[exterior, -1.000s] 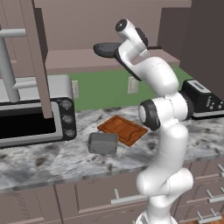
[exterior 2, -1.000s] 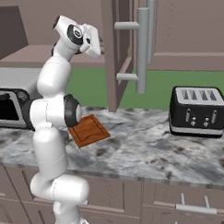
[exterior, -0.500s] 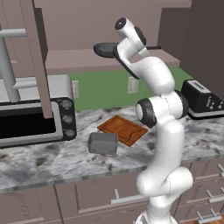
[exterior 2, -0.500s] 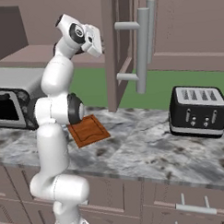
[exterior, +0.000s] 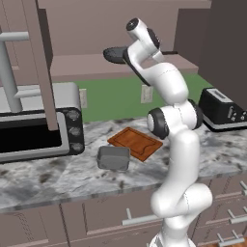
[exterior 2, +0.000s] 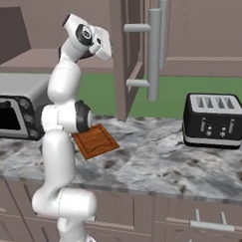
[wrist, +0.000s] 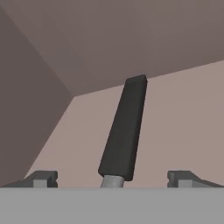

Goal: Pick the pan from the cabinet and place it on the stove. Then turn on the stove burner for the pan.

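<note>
The dark pan (exterior: 115, 54) lies on the shelf of the open cabinet (exterior: 72, 67), up at the level of my hand. Its straight black handle (wrist: 124, 127) runs away from the camera between my fingertips (wrist: 42, 178), one on either side and neither touching it. My gripper (wrist: 113, 179) is open around the handle. From the left base the gripper (exterior: 127, 53) sits right against the pan's right edge. The cabinet door (exterior 2: 121, 53) stands open with its silver bar handle (exterior 2: 154, 47). The stove and its burner are out of view.
On the marble counter below are a silver toaster oven (exterior: 36, 130), a small grey tin (exterior: 113, 158), a wooden cutting board (exterior: 135, 142) and a black toaster (exterior 2: 212, 120). Another open cabinet door (exterior: 41, 62) hangs to the left of the arm.
The hand has edged very slightly toward the cabinet. The jaws stay open and the pan has not moved.
</note>
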Robot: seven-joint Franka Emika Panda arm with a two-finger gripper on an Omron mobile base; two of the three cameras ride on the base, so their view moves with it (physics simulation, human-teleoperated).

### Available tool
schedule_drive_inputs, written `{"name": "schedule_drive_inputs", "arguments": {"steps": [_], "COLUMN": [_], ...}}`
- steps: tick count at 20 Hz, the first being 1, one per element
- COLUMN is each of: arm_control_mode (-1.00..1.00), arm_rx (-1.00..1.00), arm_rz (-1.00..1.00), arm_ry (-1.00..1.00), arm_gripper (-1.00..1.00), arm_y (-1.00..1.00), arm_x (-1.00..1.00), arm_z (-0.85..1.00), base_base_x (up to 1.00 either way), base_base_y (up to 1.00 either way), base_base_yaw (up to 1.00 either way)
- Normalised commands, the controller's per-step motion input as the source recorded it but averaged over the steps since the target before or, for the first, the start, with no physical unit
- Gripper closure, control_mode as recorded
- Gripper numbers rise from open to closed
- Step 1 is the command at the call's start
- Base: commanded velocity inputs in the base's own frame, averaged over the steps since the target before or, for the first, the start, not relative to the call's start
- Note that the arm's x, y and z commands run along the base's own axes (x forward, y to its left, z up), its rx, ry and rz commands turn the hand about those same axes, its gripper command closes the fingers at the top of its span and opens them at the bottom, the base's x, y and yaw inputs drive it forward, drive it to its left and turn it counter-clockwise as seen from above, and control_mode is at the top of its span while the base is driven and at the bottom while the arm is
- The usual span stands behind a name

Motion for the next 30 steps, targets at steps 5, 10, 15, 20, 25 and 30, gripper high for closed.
{"name": "schedule_drive_inputs", "arguments": {"steps": [5,10,15,20,25,30], "arm_control_mode": [-1.0,-1.0,-1.0,-1.0,-1.0,-1.0], "arm_rx": [0.0,0.0,0.0,0.03,0.09,0.07], "arm_rz": [0.0,0.0,0.0,0.0,0.0,0.0], "arm_ry": [0.03,0.04,0.03,0.0,-0.02,0.0], "arm_gripper": [-1.0,-1.0,-1.0,-1.0,-1.0,-1.0], "arm_y": [-0.05,-0.04,-0.03,-0.01,0.0,0.0], "arm_x": [0.23,0.22,0.21,0.16,0.06,0.0], "arm_z": [-0.46,-0.49,-0.48,-0.45,-0.43,-0.5], "base_base_x": [0.0,0.0,0.0,0.0,0.0,0.0], "base_base_y": [0.0,0.0,0.0,0.0,0.0,0.0], "base_base_yaw": [0.0,0.0,0.0,0.0,0.0,0.0]}}
